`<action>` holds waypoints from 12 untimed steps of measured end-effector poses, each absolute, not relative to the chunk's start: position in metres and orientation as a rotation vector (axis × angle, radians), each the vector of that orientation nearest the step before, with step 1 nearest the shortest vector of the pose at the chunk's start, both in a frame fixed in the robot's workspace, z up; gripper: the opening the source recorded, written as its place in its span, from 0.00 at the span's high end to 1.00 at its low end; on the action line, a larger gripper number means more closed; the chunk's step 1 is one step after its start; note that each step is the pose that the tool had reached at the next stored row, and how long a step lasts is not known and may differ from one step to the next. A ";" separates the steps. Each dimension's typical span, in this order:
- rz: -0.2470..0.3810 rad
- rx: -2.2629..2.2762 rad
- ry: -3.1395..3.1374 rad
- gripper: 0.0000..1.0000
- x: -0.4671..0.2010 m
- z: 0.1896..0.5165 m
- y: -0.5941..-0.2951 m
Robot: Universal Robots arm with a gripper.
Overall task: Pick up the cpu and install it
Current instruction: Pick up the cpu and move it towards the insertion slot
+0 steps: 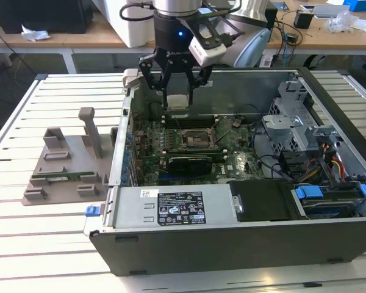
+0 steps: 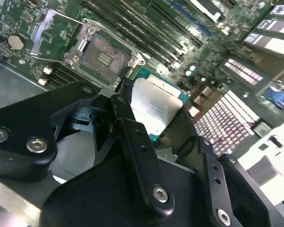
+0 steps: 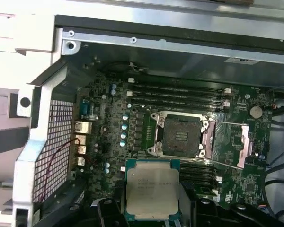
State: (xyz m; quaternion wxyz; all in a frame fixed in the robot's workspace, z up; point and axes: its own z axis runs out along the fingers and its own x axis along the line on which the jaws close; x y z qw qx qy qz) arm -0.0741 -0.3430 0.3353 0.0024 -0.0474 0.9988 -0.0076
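Note:
The cpu (image 1: 178, 101), a flat square chip with a silvery top and thin green edge, hangs above the motherboard inside the open computer case. My gripper (image 1: 178, 96) is shut on it, one black finger on each side. In both wrist views the cpu (image 3: 151, 189) (image 2: 157, 105) sits between the fingers (image 2: 132, 137). The black cpu socket (image 3: 181, 136) (image 2: 102, 55) (image 1: 198, 139) lies uncovered, its metal frame (image 3: 244, 146) swung open to one side. The chip hovers beside the socket, nearer the memory slots, not over it.
The grey metal case (image 1: 232, 220) has raised walls around the motherboard, with a drive cage and cables (image 1: 311, 152) on the exterior view's right. A grey fixture (image 1: 67, 165) holding a green memory stick (image 1: 58, 177) lies on the slatted table at the exterior view's left.

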 end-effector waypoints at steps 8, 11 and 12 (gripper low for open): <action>-0.032 -0.149 3.135 0.45 -0.040 0.300 -0.329; -0.040 -0.149 3.136 0.45 -0.027 0.278 -0.322; -0.041 -0.149 3.136 0.45 -0.027 0.274 -0.322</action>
